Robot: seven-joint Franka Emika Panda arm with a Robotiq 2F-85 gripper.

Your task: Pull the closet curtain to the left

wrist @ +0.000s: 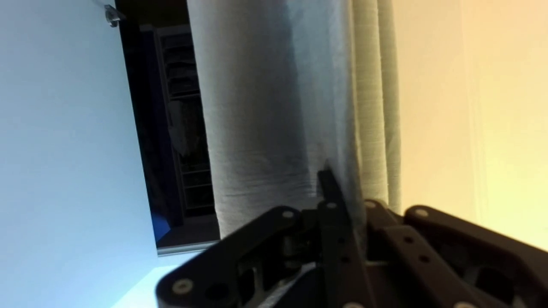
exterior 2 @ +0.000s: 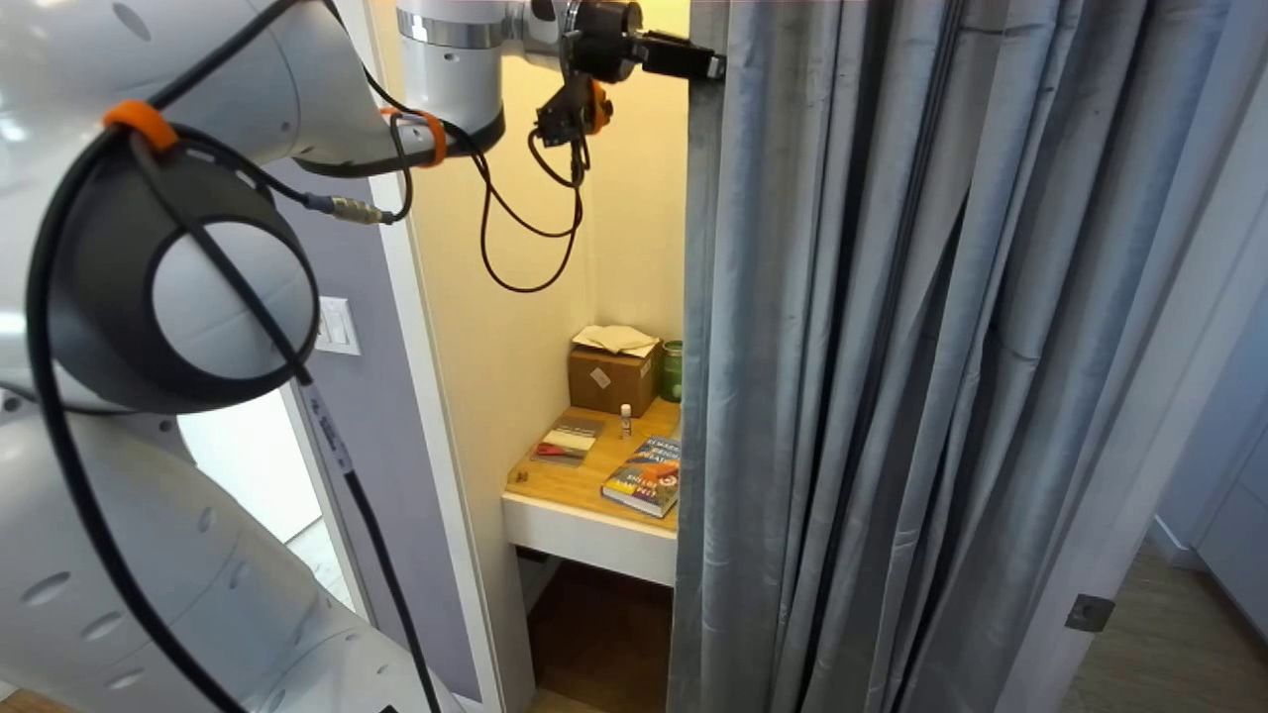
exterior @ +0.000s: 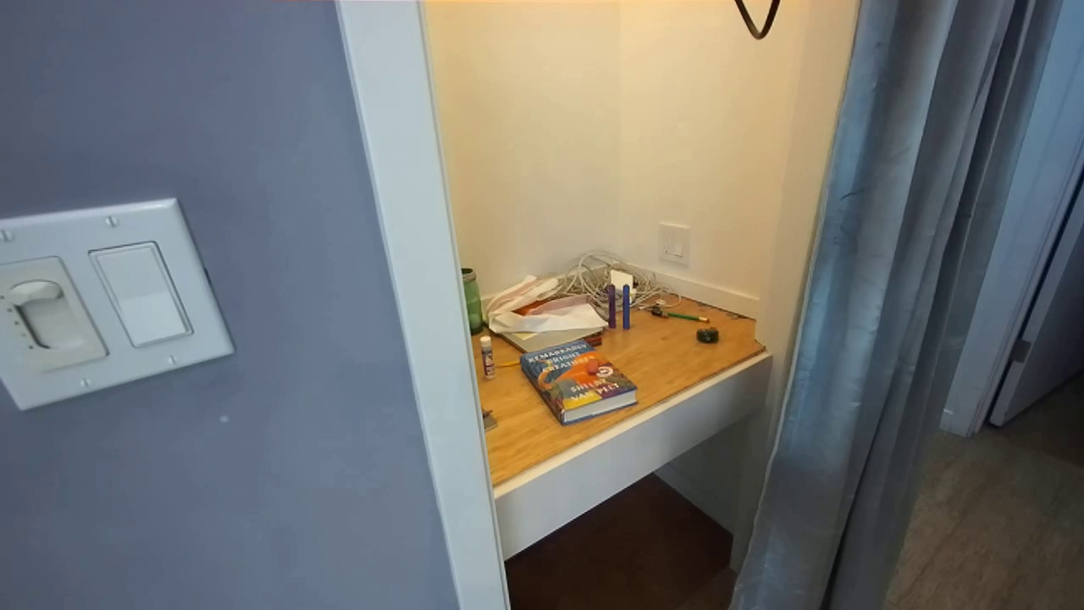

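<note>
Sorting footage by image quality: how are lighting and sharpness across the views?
Both exterior views: closet warmly lit, closet curtain cooler grey-blue. Wrist view: gripper dark and slightly soft, closet glowing yellow at right. In an exterior view, a white patch beside the robot arm looks washed out.

Curtain (exterior 2: 892, 396): grey and a bit shiny, hangs in tall folds
Gripper (exterior 2: 715, 67): black, up high, pinching the curtain's edge
Robot arm (exterior 2: 198, 584): big and white, with orange bands (exterior 2: 142, 123) and black cords (exterior 2: 40, 287)
Closet (exterior 2: 495, 376): pale yellow inside, with a wooden desk (exterior 2: 584, 480)
Brown box (exterior 2: 614, 384): on the desk, with papers (exterior 2: 616, 340) on top
Green jar (exterior 2: 672, 371): just beside the box
Book (exterior 2: 644, 475): lies flat, partly behind the curtain
</note>
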